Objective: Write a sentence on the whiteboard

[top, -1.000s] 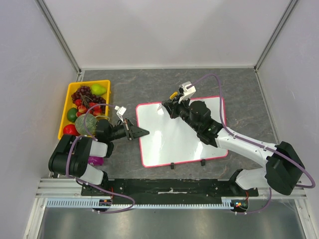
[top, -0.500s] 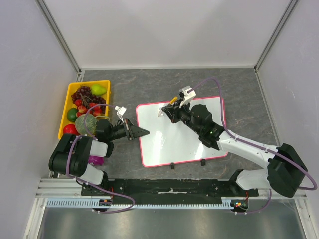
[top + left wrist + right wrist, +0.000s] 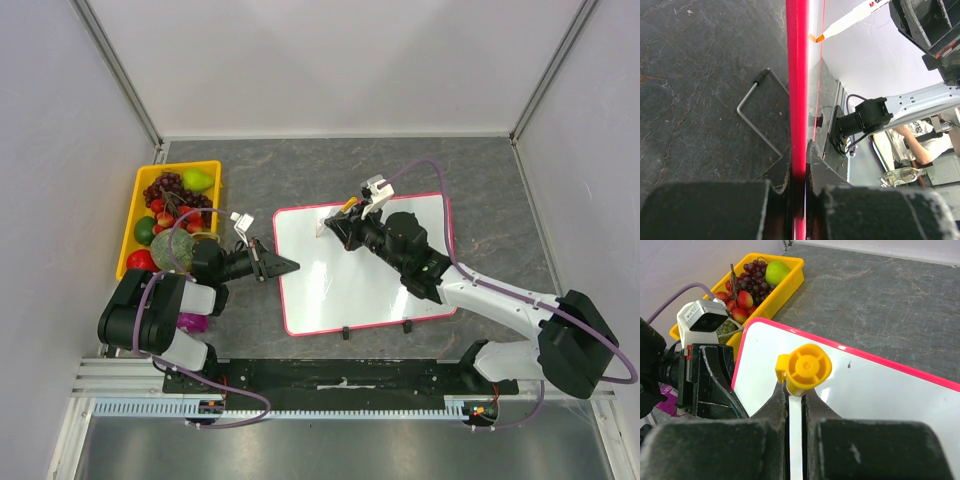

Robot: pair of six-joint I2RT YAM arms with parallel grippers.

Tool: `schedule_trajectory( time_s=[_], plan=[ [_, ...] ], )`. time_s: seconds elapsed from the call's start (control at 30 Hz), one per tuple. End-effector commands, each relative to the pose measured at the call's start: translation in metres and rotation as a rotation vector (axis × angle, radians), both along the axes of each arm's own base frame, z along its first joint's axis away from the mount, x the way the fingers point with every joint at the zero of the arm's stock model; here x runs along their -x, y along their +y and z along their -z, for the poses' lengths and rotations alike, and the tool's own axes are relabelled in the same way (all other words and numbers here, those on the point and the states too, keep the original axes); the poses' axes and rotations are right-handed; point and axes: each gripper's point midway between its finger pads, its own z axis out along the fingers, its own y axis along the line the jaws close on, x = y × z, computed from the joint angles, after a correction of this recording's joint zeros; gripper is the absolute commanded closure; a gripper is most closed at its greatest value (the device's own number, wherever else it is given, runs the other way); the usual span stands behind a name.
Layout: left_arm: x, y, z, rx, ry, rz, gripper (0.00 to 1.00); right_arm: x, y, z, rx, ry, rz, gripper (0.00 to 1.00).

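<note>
Top view, left end effector (image 3: 286,265): clenched on the left edge of the whiteboard (image 3: 365,270), which was held level above the counter (image 3: 300,170) straight ahead of it.
Top view, right end effector (image 3: 337,222): clamped on a marker (image 3: 347,204), hovering over the board's far-left corner.
Top view, writing: none showed on the white face, so I judged the sentence not yet begun.
Left wrist view: the pink-red frame (image 3: 797,75) ran straight out between my shut fingers. Beyond it the marker's orange tip (image 3: 813,37) hung close to the board, and I could not tell whether it touched.
Right wrist view: my fingers pinched the white barrel just below its yellow end cap (image 3: 804,369). The board lay beneath, with the fruit tray (image 3: 791,282) beyond its edge.
Doing it well: hold the left grip firm so the board cannot slide. Press the tip lightly, start near this corner, and keep the strokes small and level so the whole sentence fits.
</note>
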Motion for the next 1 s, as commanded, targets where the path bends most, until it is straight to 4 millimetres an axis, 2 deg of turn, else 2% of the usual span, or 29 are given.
schedule_trajectory(
  time_s=[0.0,0.27,0.47,0.67,0.97],
  plan=[
    [-0.012,0.004,0.013,-0.064,-0.088,-0.043,0.98,-0.001,0.001,-0.030,-0.052,-0.038,0.006,1.00],
    [-0.012,0.003,0.013,-0.063,-0.088,-0.040,0.98,-0.009,0.002,-0.046,-0.058,-0.068,0.028,1.00],
    [-0.012,0.003,0.013,-0.063,-0.087,-0.037,0.98,-0.013,0.002,-0.050,-0.058,-0.078,0.042,1.00],
    [-0.012,0.003,0.013,-0.063,-0.089,-0.039,0.98,-0.021,-0.004,-0.039,-0.023,-0.063,0.096,1.00],
    [-0.012,0.003,0.013,-0.062,-0.086,-0.037,0.98,-0.025,-0.003,-0.021,-0.005,-0.041,0.108,1.00]
  ],
)
